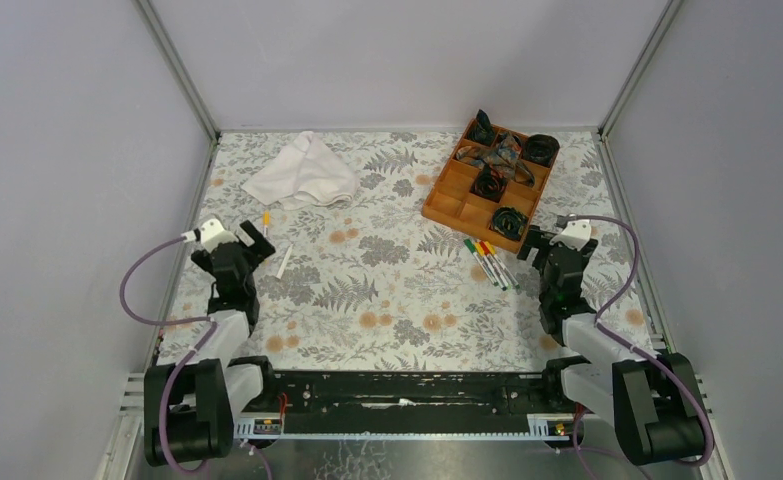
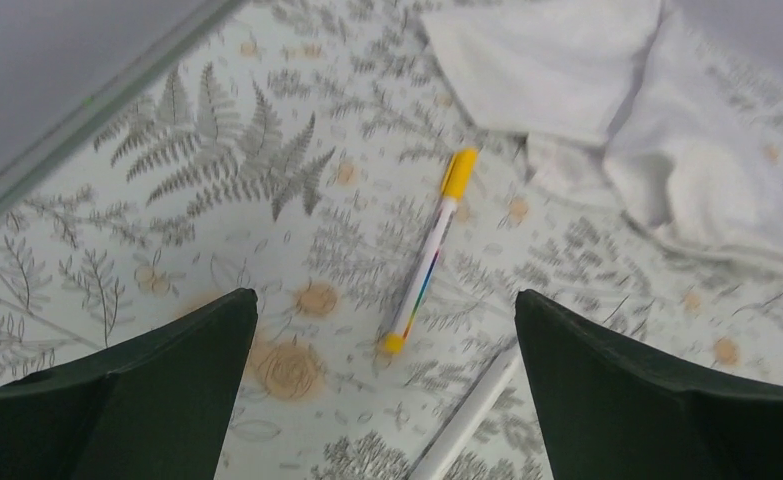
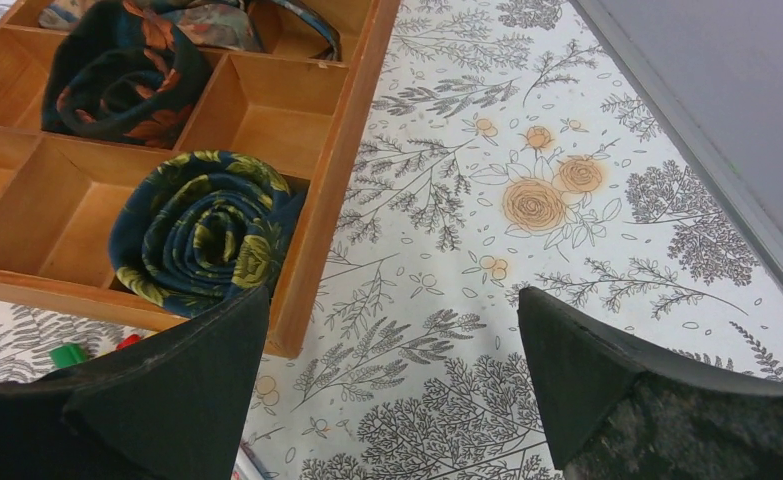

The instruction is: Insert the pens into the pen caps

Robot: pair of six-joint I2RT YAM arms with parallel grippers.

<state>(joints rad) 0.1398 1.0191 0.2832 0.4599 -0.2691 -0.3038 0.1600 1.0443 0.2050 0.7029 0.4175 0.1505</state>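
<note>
Left gripper [image 2: 382,300] and right gripper [image 3: 392,295] spread wide, empty
Yellow-capped white marker pen [image 2: 427,258] lies just ahead of left; brown wooden compartment tray [image 3: 332,190] beside right

Cluster of pens [image 1: 490,262] just beside the wooden tray [image 1: 449,195], white cloth [image 1: 302,172] well apart at far left

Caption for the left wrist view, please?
Open left jaws hover over a yellow-capped white marker pen, a plain white pen barrel beside it, crumpled white cloth beyond.
</note>
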